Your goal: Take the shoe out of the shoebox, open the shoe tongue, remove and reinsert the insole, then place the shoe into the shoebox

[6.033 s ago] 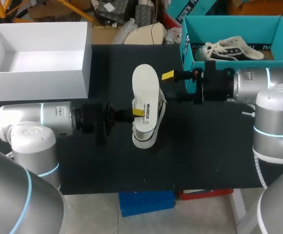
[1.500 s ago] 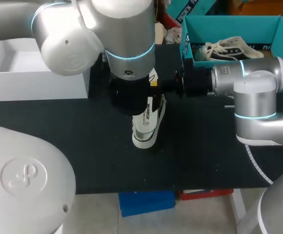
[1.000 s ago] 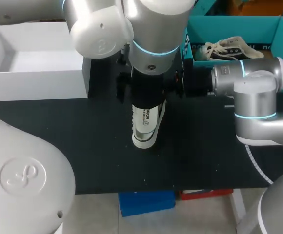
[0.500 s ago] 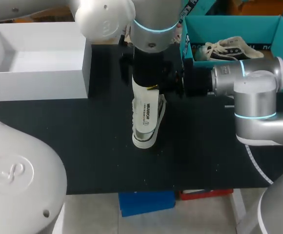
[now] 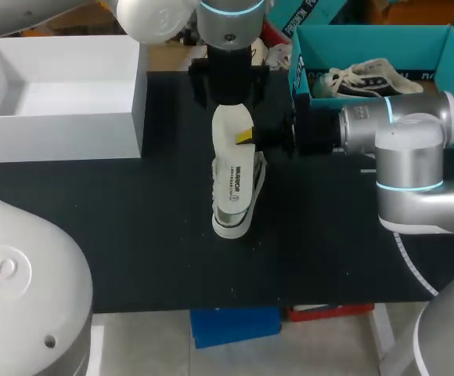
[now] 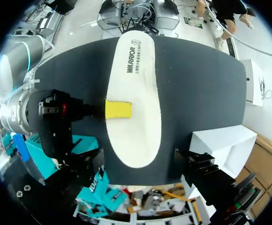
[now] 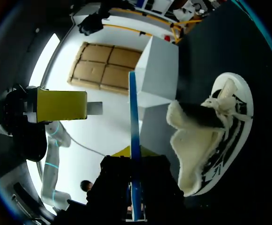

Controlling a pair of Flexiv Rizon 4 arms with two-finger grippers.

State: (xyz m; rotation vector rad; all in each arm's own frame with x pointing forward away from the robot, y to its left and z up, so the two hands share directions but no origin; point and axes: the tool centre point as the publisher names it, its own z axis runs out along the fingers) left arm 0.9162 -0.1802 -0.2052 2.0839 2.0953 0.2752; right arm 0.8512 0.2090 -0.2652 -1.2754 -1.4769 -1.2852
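Insole (image 5: pixel 233 157) pinched at mid-edge by right gripper (image 5: pixel 245 138), lying lengthwise over the sneaker (image 5: pixel 231 227) directly beneath, axes aligned. Left gripper (image 5: pixel 228 95) hangs above its far end; it is open.

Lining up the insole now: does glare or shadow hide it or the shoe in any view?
Head view: evenly lit, insole and shoe plain against the dark mat. Left wrist view: insole clear, no glare. Right wrist view: bright washed-out background, yet the shoe reads clearly.
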